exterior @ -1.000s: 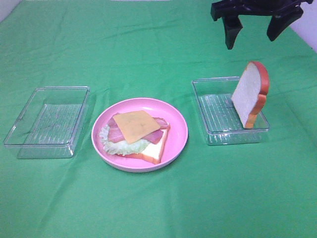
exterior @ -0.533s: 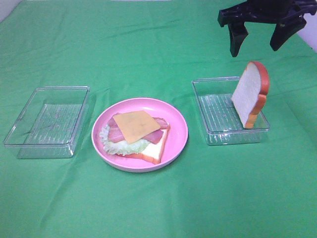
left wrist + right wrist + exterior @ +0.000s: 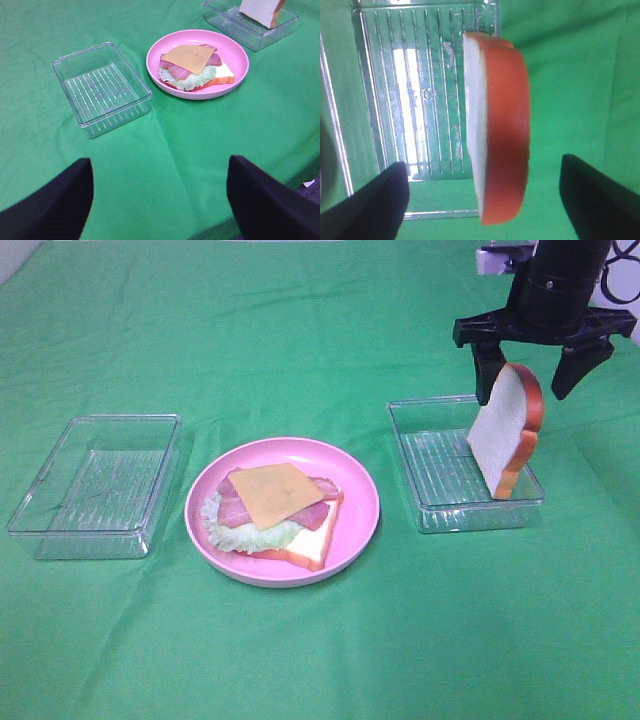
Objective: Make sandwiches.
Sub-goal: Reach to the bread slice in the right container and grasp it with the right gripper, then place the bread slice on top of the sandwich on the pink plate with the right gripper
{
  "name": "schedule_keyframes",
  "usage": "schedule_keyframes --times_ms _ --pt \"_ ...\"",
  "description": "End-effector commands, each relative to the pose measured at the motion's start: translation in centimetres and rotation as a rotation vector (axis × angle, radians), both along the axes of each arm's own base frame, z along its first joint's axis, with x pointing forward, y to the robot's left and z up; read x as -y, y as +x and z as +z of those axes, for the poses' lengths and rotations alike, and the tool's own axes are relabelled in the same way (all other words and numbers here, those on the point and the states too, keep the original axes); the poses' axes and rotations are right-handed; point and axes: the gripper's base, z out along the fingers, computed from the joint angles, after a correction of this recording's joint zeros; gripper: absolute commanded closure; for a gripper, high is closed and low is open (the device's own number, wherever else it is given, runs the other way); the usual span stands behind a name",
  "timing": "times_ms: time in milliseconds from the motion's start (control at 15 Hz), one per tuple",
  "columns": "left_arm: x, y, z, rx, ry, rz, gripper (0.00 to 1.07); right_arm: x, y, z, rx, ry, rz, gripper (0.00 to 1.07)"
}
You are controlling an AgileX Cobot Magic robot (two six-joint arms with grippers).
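An open sandwich (image 3: 272, 510) lies on a round pink plate (image 3: 355, 490): a white bread slice, pale green lettuce, pink bacon and a cheese square (image 3: 276, 492) on top. It also shows in the left wrist view (image 3: 192, 67). A second bread slice (image 3: 507, 430) stands on edge, leaning in a clear box (image 3: 440, 475). My right gripper (image 3: 530, 368) is open just above it, one finger on each side of its top edge; the right wrist view shows the slice (image 3: 495, 125) between the fingers (image 3: 370, 200). My left gripper (image 3: 160, 200) is open and empty, well short of the plate.
An empty clear box (image 3: 95, 485) sits left of the plate, seen too in the left wrist view (image 3: 100, 87). A green cloth (image 3: 300, 660) covers the table. The table's edge shows in the left wrist view (image 3: 300, 175).
My right gripper has come down from the far right corner and now straddles the top of the standing bread slice. The slice, plate and boxes have not moved.
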Motion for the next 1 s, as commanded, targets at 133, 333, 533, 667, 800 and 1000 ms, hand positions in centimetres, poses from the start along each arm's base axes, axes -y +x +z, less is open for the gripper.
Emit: schedule_keyframes --times_ms 133,333,533,667,800,1000 --pt "-0.2 -0.2 0.0 0.025 -0.01 -0.002 0.35 0.0 0.3 -2.1 -0.062 0.005 0.03 0.38" --pt "-0.2 -0.2 0.0 0.025 -0.01 -0.002 0.35 0.0 0.3 -2.1 -0.064 0.005 0.03 0.59" --pt "-0.2 -0.2 0.0 0.025 -0.01 -0.002 0.35 0.0 0.2 -2.1 -0.072 0.003 0.029 0.85" --pt "-0.2 -0.2 0.0 0.025 -0.01 -0.002 0.35 0.0 0.2 -2.1 -0.077 0.002 0.029 1.02" --pt "-0.2 -0.2 0.0 0.025 -0.01 -0.002 0.35 -0.1 0.0 -2.0 -0.087 0.014 0.024 1.07" --pt "-0.2 -0.2 0.0 0.025 -0.01 -0.002 0.35 -0.4 -0.2 -0.8 -0.062 0.056 0.02 1.07"
